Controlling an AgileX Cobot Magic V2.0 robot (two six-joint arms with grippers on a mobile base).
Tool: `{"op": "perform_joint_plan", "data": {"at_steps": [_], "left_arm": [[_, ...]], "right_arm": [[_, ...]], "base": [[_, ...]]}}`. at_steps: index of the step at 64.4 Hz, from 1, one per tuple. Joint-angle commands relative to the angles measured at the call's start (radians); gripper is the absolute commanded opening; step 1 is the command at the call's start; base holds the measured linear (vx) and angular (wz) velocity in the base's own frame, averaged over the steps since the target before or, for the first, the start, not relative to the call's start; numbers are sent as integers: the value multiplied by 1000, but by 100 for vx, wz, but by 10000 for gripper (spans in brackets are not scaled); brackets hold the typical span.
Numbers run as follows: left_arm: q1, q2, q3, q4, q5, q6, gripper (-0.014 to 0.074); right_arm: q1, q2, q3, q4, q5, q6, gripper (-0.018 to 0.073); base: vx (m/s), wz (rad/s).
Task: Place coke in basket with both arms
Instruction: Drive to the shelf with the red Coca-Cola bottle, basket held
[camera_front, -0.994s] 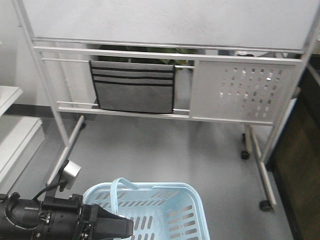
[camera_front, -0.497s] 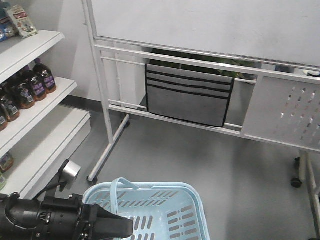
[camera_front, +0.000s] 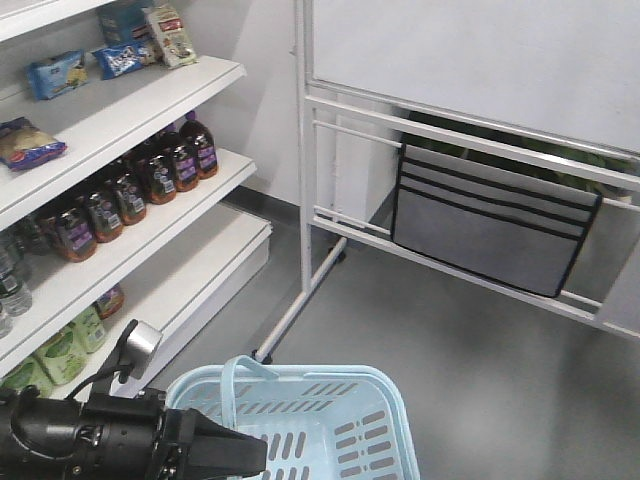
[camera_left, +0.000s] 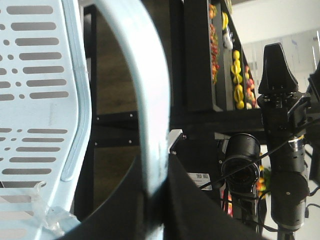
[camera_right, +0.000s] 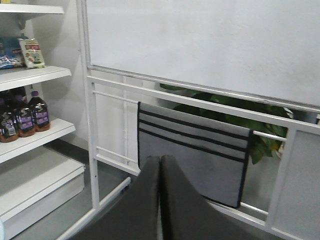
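Note:
The light blue basket (camera_front: 372, 385) hangs at the bottom of the front view, over the grey floor. My left gripper (camera_front: 250, 455) is shut on one loop handle (camera_left: 150, 100) of the basket; in the left wrist view the gripper (camera_left: 159, 167) clamps that handle between its black jaws, with the slotted basket wall (camera_left: 40, 100) to the left. My right gripper (camera_right: 160, 160) is shut and empty, pointing at the whiteboard stand. It also shows upright in the left wrist view (camera_left: 276, 70). No coke is in view.
White shelves (camera_front: 120, 120) at the left hold dark bottles with purple labels (camera_front: 150, 175), snack packets (camera_front: 120, 58) and green packs (camera_front: 60, 355). A wheeled whiteboard stand (camera_front: 305, 200) with a grey pocket organiser (camera_front: 490, 225) stands ahead on the right.
The front view has swung left: the shelves have come into view and the whiteboard stand has shifted right. The basket and left gripper keep their place in the frame.

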Motion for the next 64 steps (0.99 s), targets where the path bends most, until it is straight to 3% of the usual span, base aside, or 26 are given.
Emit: {"op": "perform_joint_plan", "data": {"at_steps": [1, 64], "left_arm": [[-7, -35, -17, -85, 77, 9, -6], [-7, -35, -17, -85, 77, 9, -6]], "right_arm": [[-5, -12, 8, -4, -73, -6, -10], [-5, -12, 8, -4, -73, -6, -10]], "base": [[11, 42], [10, 39]]}}
